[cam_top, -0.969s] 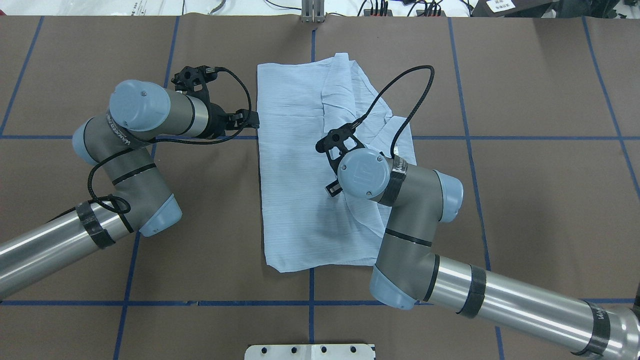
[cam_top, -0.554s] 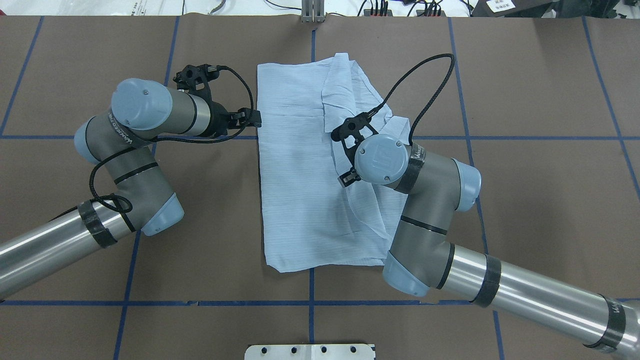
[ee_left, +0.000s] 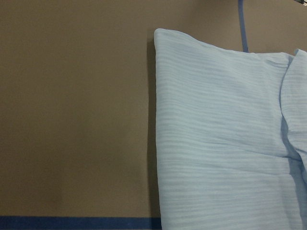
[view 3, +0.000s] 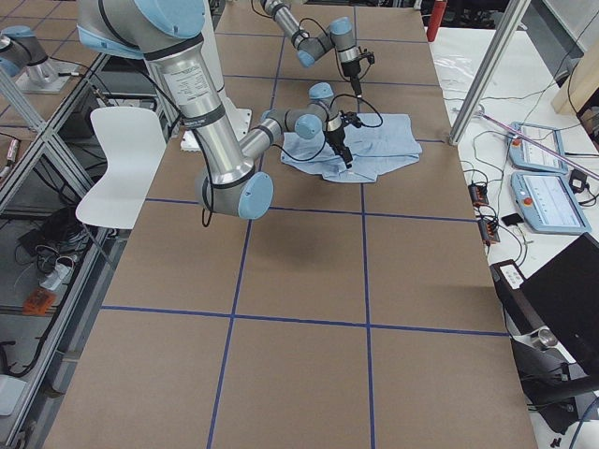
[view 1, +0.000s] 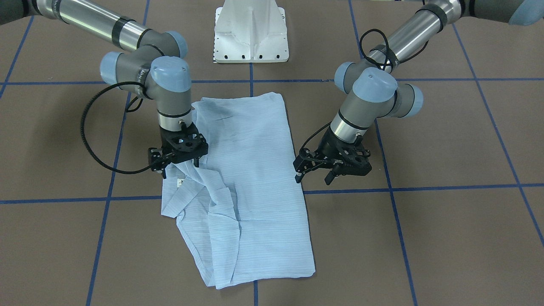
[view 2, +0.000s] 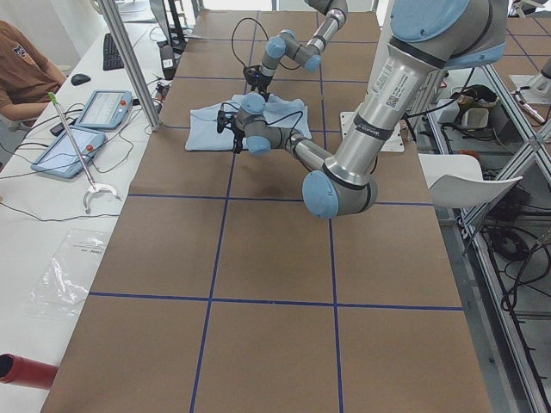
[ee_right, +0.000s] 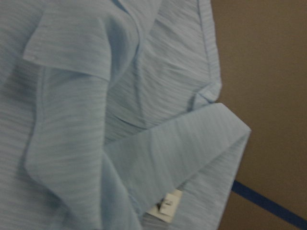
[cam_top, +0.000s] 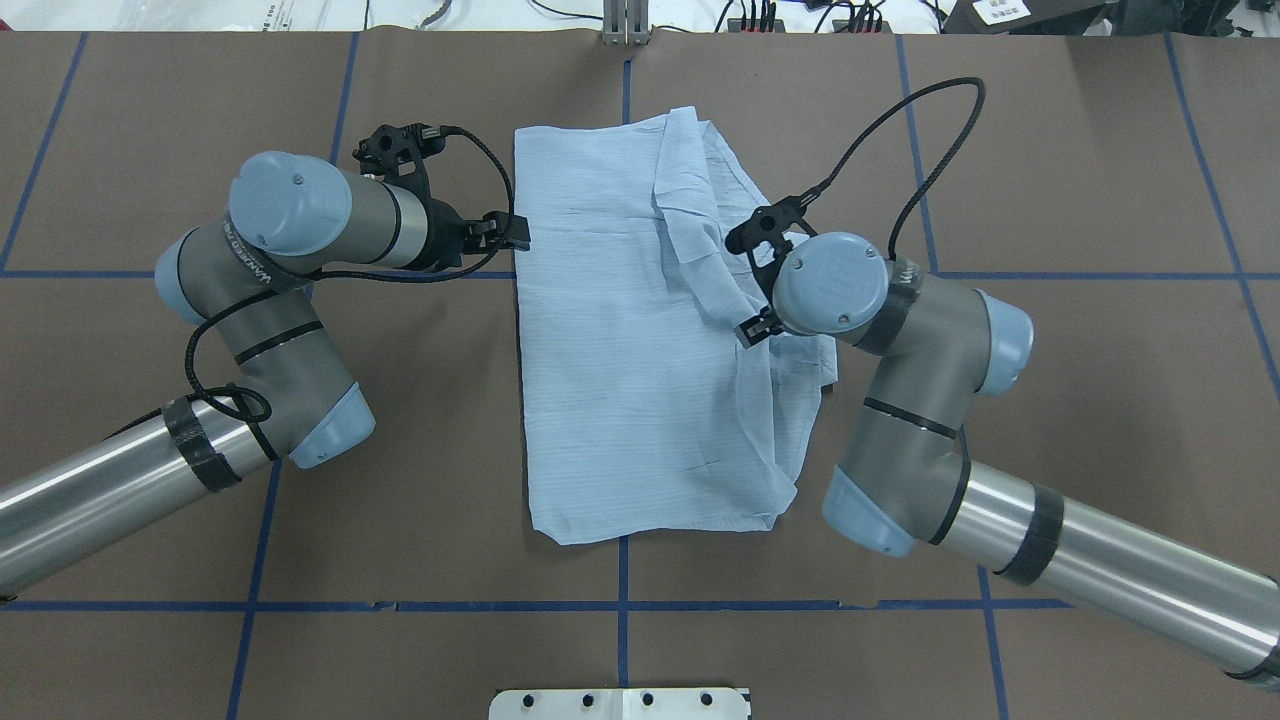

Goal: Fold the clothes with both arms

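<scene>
The light-blue shirt (cam_top: 620, 350) lies in the middle of the brown table (cam_top: 1050, 150), folded into a long shape that crosses one of the blue tape lines (cam_top: 1080, 275). Its edge toward the robot's left side is straight and flat. The side toward the robot's right is rumpled, with loose folds lying one over another.

The right claw (view 1: 189, 163) points down on this rumpled side. The cloth rises in a small peak up to its tips, but the claw is wide open, not closed on the shirt. Just beside this place I see the collar (ee_right: 192, 148) and the white label (view 1: 180, 182), both lying on the cloth.

The left claw (cam_top: 505, 232) is low, just beside the straight edge, about at the tape line. Its two tips stand apart with nothing between them, and it does not touch the shirt as far as I can see. From its wrist camera only the flat corner of the shirt and bare table show.
</scene>
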Action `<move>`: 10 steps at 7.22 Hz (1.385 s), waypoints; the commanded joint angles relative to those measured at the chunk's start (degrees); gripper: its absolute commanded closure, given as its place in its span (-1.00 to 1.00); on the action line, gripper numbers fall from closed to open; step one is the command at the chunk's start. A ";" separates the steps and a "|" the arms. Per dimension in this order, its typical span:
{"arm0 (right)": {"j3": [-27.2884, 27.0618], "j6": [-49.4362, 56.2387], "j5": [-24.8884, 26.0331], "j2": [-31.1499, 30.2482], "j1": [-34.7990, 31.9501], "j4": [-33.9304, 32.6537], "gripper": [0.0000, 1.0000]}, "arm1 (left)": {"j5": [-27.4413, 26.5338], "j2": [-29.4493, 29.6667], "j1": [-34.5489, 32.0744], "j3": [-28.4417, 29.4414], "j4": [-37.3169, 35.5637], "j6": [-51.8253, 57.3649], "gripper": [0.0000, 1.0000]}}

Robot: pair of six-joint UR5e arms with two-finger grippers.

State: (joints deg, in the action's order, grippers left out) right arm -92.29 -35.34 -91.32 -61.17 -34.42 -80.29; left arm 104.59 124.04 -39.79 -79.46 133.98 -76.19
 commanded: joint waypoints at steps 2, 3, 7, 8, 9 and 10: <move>-5.88 5.81 -7.37 -5.29 -6.54 -0.13 -1.00 | 0.00 0.15 0.15 0.01 -0.22 -0.01 -1.00; -5.79 5.37 -7.46 -3.97 -6.28 -0.13 -1.00 | 0.00 0.14 0.15 0.01 -0.22 -0.01 -1.00; 5.86 1.25 -6.85 9.99 -4.25 0.39 -1.00 | 0.00 -0.12 0.15 0.01 -0.13 0.16 -1.00; 11.12 1.15 -6.76 14.63 -4.17 0.31 -1.00 | 0.00 -0.21 0.15 0.01 -0.13 0.25 -1.00; 13.96 0.37 -6.15 16.50 -3.03 0.40 -1.00 | 0.09 -0.21 0.15 0.01 -0.04 0.43 -1.00; 16.16 -0.08 -4.15 18.00 -1.54 0.40 -1.00 | 0.09 -0.38 0.07 0.01 -0.04 0.60 -1.00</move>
State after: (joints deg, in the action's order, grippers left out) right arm -79.57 -34.76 -97.24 -45.65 -37.50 -79.93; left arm 104.65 123.80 -39.65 -79.45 133.91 -75.79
